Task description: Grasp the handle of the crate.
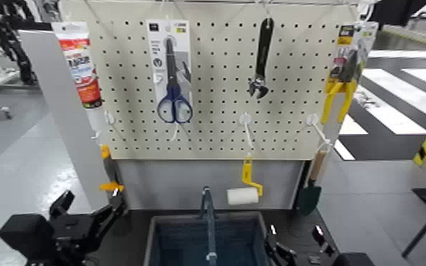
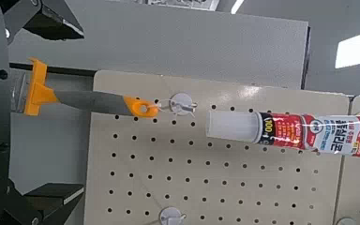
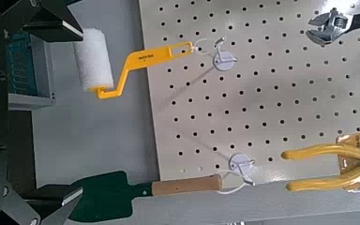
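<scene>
The dark blue-grey crate (image 1: 180, 244) sits low in the middle of the head view, on the dark table below the pegboard. Its thin handle (image 1: 208, 216) stands upright over the crate's middle, seen edge-on. My left gripper (image 1: 92, 206) is open and empty, to the left of the crate and apart from it. My right gripper (image 1: 295, 239) is open and empty, just right of the crate. In the right wrist view a corner of the crate (image 3: 23, 66) shows beside the open right gripper (image 3: 49, 111). The left wrist view shows the open left gripper (image 2: 49, 112), not the crate.
A cream pegboard (image 1: 216, 106) stands behind the crate with scissors (image 1: 174, 78), a wrench (image 1: 260, 60), yellow pliers (image 1: 343, 81), a sealant tube (image 1: 81, 67), a yellow-handled paint roller (image 1: 244, 191), a green trowel (image 1: 311, 191) and an orange-tipped tool (image 1: 108, 173).
</scene>
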Available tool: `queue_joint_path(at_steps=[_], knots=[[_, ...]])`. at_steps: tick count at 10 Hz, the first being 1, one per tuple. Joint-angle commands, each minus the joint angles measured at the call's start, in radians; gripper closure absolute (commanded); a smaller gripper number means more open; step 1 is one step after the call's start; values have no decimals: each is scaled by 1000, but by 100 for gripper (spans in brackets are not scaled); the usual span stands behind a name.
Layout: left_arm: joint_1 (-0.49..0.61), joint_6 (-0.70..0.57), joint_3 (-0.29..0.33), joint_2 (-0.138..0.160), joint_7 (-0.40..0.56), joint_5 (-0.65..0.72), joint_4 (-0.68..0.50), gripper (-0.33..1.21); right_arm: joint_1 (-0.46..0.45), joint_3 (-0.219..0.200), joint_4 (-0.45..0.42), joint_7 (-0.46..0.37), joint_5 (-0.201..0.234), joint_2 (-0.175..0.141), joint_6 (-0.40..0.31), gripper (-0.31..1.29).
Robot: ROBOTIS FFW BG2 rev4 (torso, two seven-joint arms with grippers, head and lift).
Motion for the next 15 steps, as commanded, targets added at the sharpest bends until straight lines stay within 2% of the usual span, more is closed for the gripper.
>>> queue_joint_path(at_steps=[1, 3, 5, 8, 12, 15], knots=[[0, -1, 1, 1, -6, 9, 4, 14, -2, 2, 0, -6, 2, -2, 1, 15], [-1, -3, 1, -1, -11, 17, 2, 14, -2, 4, 0, -6, 2, -2, 1, 15], [-3, 10, -13, -1, -48, 80, 4, 14, 0, 4, 2, -6, 0, 0, 2, 15], [-9, 92, -69, 2, -100, 189, -2, 14, 0, 4, 2, -6, -2, 0, 4, 15], [-37, 263, -102, 56, -154, 413, -21, 14, 0, 4, 2, -6, -3, 2, 5, 15], [-66, 412, -100, 74, -187, 568, -21, 14, 0, 4, 4, -6, -3, 2, 7, 15]])
